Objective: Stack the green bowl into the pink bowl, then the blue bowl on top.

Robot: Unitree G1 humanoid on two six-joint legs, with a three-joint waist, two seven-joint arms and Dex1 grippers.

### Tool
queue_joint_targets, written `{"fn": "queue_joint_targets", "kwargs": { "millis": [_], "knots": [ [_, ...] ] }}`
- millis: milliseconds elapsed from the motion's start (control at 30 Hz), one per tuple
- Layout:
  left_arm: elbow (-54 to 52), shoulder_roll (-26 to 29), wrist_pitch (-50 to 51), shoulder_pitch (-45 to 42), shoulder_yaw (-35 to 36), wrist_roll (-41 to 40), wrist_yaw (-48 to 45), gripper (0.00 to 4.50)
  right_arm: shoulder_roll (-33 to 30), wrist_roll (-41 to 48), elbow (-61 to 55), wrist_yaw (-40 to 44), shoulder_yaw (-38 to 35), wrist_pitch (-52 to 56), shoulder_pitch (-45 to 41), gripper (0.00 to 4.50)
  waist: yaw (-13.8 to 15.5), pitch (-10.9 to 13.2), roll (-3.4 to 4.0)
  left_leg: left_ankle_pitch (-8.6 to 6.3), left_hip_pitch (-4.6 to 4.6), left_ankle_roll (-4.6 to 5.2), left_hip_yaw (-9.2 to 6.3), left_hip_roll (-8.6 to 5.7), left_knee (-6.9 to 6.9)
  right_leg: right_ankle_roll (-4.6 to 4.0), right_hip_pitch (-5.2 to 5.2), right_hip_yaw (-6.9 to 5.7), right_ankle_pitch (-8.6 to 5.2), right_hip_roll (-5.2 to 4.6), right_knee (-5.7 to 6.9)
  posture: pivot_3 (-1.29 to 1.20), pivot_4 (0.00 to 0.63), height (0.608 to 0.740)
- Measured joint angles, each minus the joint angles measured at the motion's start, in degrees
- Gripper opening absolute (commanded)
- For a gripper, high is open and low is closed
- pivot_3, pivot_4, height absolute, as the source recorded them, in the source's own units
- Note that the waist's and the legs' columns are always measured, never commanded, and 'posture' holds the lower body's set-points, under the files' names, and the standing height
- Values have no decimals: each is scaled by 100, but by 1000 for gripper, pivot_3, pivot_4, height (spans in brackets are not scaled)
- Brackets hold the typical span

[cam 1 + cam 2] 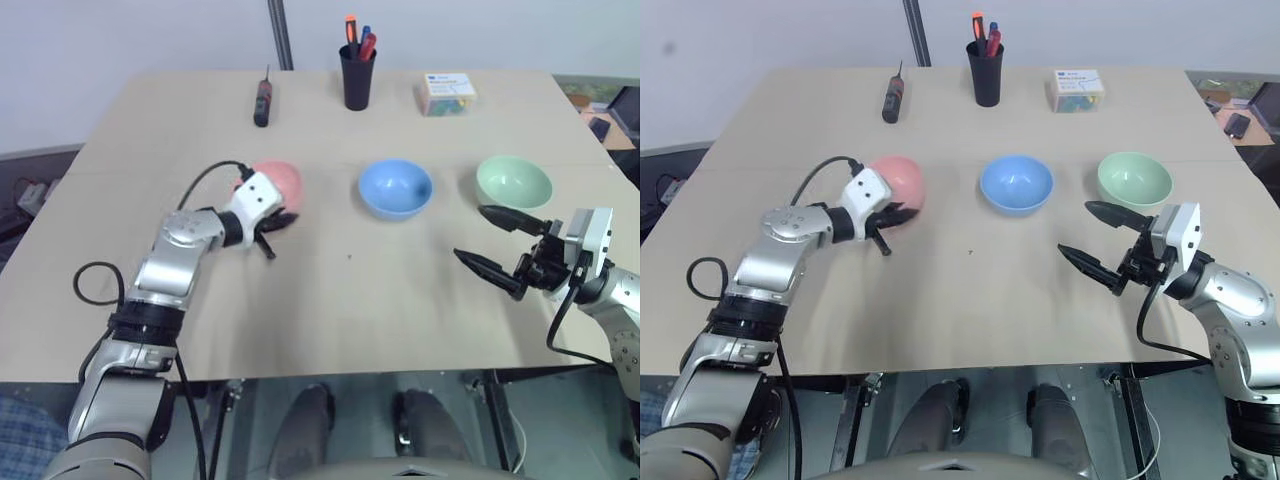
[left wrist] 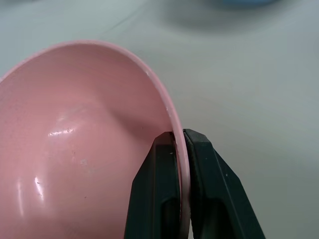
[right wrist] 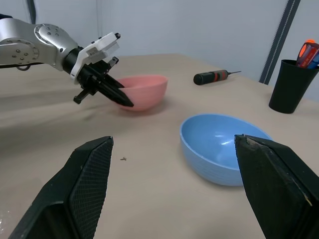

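Left gripper (image 2: 180,149) pinching near rim of pink bowl (image 1: 283,181) — one finger inside, one outside, bowl tipping slightly at left of table (image 1: 330,320). Blue bowl (image 1: 396,187) sitting upright at centre, untouched. Green bowl (image 1: 514,181) resting at right, just beyond right gripper (image 1: 488,240) — fingers spreading wide, holding nothing, hovering above tabletop near the green bowl.

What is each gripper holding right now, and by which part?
The left gripper is shut on the pink bowl, pinching its rim. The right gripper is open, holding nothing.
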Motion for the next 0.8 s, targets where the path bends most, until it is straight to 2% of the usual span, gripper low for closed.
{"fn": "queue_joint_targets", "kwargs": {
  "millis": [133,300,533,667,800],
  "knots": [
    [-934,184,259,146,-395,-220,-617,44,5,-5,4,10,-3,-2,7,4114,7,1,0,0,5,0,0,2,0,0,0,1,-1,2,2,0,150,740],
    [-1076,280,-29,146,-776,20,-827,44,27,-49,14,5,2,-56,5,4114,10,0,1,0,4,0,2,1,4,2,1,1,-2,3,1,0,150,740],
    [-597,-282,-1149,-106,-1333,795,-664,44,34,-129,40,-5,59,-87,-4,4114,52,-1,0,0,0,1,1,-1,11,2,3,1,-2,2,0,0,150,740],
    [-365,-650,-1545,-270,-1607,946,-664,44,41,-141,39,-17,63,-89,-3,4114,43,0,0,0,-1,1,0,-1,13,2,3,2,-1,2,1,0,150,740],
    [-275,-738,-1720,-344,-1691,1028,-737,44,41,-154,39,-30,63,-89,-2,4114,-1,0,0,0,1,2,0,0,13,2,3,2,-1,4,3,0,150,740]
  ]
}}
